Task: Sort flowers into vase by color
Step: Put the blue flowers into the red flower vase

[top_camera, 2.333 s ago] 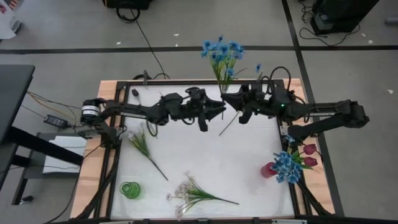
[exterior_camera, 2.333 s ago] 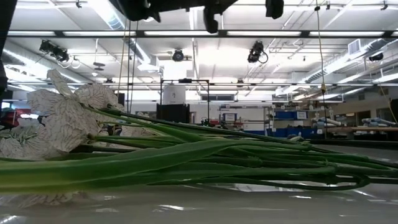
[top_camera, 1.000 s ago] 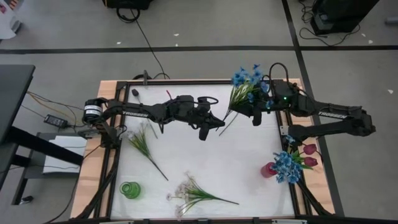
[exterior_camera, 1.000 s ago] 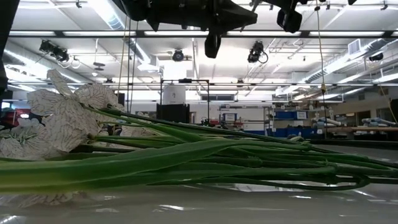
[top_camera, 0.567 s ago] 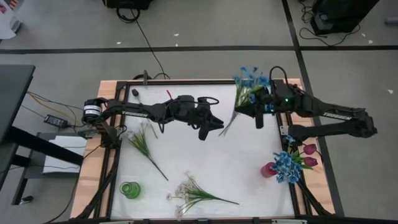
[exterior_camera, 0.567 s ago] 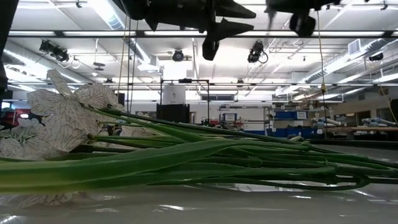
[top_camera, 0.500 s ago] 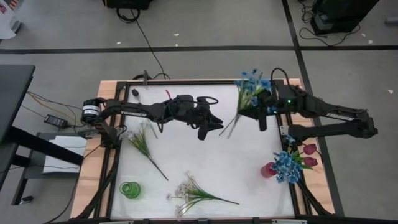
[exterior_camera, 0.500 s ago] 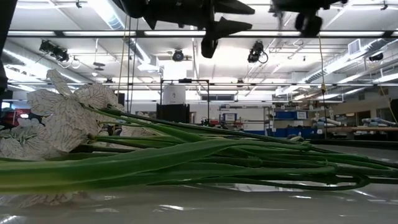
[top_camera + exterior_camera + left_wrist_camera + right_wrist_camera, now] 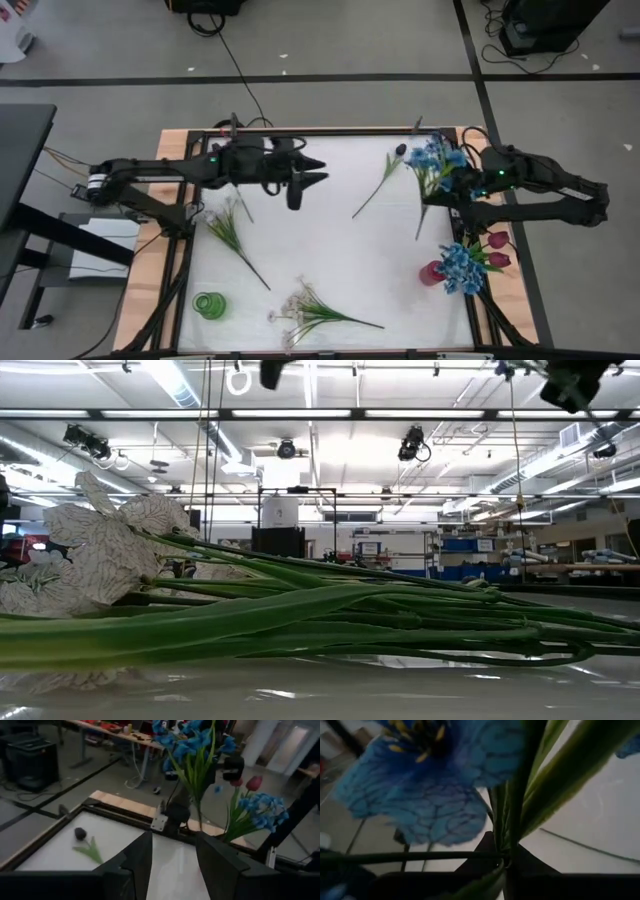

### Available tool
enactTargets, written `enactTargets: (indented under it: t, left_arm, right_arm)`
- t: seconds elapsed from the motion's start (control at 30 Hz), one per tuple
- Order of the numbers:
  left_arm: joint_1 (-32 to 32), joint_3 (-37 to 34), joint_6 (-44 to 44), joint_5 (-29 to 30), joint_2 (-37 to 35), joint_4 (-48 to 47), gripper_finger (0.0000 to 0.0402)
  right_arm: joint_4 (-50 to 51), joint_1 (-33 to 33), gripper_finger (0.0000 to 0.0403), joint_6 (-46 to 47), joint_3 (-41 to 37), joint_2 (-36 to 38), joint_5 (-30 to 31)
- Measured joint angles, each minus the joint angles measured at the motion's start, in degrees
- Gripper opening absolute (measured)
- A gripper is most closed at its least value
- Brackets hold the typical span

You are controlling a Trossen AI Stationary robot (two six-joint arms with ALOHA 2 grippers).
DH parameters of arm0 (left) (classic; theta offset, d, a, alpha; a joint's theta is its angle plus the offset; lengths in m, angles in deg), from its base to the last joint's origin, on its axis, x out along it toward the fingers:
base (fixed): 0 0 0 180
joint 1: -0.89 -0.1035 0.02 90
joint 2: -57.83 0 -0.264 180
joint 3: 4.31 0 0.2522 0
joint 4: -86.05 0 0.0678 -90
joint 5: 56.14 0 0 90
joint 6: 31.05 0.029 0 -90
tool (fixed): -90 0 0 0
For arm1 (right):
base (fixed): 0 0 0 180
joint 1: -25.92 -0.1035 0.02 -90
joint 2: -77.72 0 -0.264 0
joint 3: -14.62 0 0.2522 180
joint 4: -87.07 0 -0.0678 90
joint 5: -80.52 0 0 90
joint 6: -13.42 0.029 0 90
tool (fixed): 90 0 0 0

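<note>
The right gripper [image 9: 447, 190] is pinched on one blue flower bunch [image 9: 434, 160], held off the table [image 9: 330, 250] near its right edge, blossoms up by the gripper and stem trailing down toward the table front; in the right wrist view the green stems [image 9: 515, 815] run straight between the dark fingers, with a blue blossom [image 9: 435, 795] right beside them. Just below this gripper, at the table's right edge, stands one pink vase [image 9: 431, 273] already holding one blue bunch [image 9: 461, 268] and two dark red tulips [image 9: 497, 240]. One dark-budded flower [image 9: 385, 177] lies on the table just to the left of the right gripper. The left gripper [image 9: 312, 178] hovers over the far left part of the table with its fingers [image 9: 136, 865] spread apart and nothing between them; the left wrist view looks across to the held blue bunch and the vase beyond. One green spray [image 9: 230, 232] with small pale blossoms lies just below the left gripper, toward the table front. Further toward the front from it stand one green vase [image 9: 209, 305], empty, and one white spray [image 9: 305, 312] lying flat beside it, well apart from both grippers. In the low view the white spray [image 9: 110, 560] fills the foreground.
</note>
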Motion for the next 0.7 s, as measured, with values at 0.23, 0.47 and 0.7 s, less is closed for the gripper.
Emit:
enactTargets:
  t: [0.23,0.47,0.7]
  left_arm:
    - [3.81,-0.08,0.58,11.04,-5.99,-9.89,0.0155]
    - [7.88,0.0,-2.71,22.67,-11.44,-15.12,0.0155]
    - [10.25,-0.02,-5.2,27.83,-11.32,-17.9,0.0155]
  right_arm:
    - [4.93,-1.22,0.0008,-3.68,-0.02,2.45,-8.73]
    - [7.66,-2.93,0.0008,-7.48,-0.06,2.43,-14.41]
    - [7.55,-4.32,0.0008,-9.41,-0.07,2.43,-18.12]
